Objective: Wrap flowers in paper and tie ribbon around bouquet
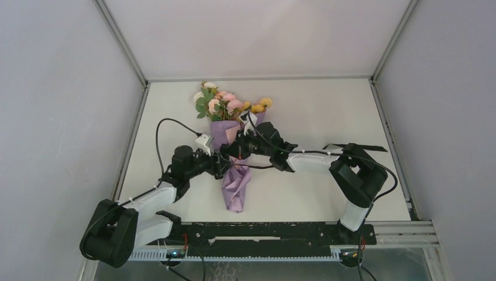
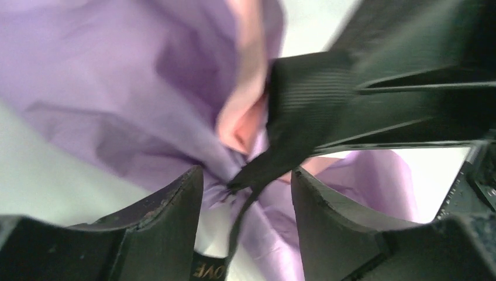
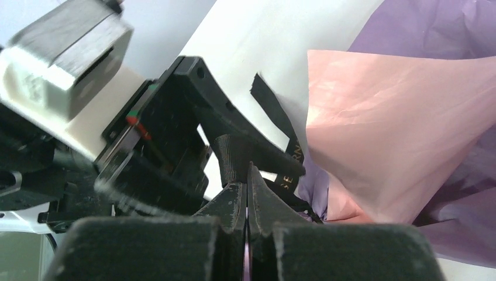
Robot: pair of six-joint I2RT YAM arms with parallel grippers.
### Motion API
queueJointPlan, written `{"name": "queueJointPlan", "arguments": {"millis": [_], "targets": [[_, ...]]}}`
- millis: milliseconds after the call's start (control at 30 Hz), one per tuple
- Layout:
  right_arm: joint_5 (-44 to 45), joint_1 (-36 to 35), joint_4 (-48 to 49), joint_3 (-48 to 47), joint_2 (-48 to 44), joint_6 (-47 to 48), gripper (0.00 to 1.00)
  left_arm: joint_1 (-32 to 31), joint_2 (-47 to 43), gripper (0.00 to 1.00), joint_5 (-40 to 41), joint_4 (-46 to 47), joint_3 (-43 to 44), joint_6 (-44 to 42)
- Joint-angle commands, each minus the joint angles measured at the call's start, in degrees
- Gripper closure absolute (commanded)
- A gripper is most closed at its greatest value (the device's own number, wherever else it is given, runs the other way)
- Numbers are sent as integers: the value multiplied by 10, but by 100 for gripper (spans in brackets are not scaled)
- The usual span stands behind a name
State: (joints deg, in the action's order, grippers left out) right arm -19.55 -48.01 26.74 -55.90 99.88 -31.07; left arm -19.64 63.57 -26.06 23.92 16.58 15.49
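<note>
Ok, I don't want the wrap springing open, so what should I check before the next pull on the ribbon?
1. Paper gathered tight at the waist: ok.
2. Ribbon crossing that waist: ok.
3. Right claw shut on the ribbon: ok.
4. Left claw open, one finger on either side of the ribbon: ok.
5. Flowers beyond both claws, at the wrap's far end: ok.
6. Knot fully tied: cannot tell, the crossing is half hidden.
</note>
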Motion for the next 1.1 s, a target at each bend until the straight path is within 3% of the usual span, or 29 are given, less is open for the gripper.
{"name": "queueJointPlan", "arguments": {"millis": [0, 100, 267, 400, 533, 667, 733, 867, 967, 1067], "targets": [[-2, 4, 25, -23, -1, -22, 100, -44, -8, 38, 8, 124, -22, -48], [-1, 4, 26, -23, 1, -23, 100, -51, 2, 45, 43, 185, -37, -52], [-3, 4, 22, -23, 2, -22, 100, -65, 10, 88, 40, 207, -44, -63], [-2, 3, 23, -24, 0, -20, 97, -66, 6, 99, 38, 205, -49, -67], [5, 5, -4, -24, -15, 1, 71, -67, 7, 100, 44, 204, -53, -74], [37, 28, -132, -24, -88, 65, 50, -67, 11, 100, 46, 204, -59, -103], [67, 45, -225, -23, -149, 109, 45, -67, 14, 100, 45, 204, -59, -121], [211, 128, -439, -17, -243, 142, 41, -68, 28, 100, 27, 213, -63, -181], [272, 254, -537, 9, -261, 121, 39, -68, 36, 100, 12, 213, -65, -221], [231, 382, -564, 12, -226, 118, 39, -69, 37, 100, -10, 213, -63, -241]]}}
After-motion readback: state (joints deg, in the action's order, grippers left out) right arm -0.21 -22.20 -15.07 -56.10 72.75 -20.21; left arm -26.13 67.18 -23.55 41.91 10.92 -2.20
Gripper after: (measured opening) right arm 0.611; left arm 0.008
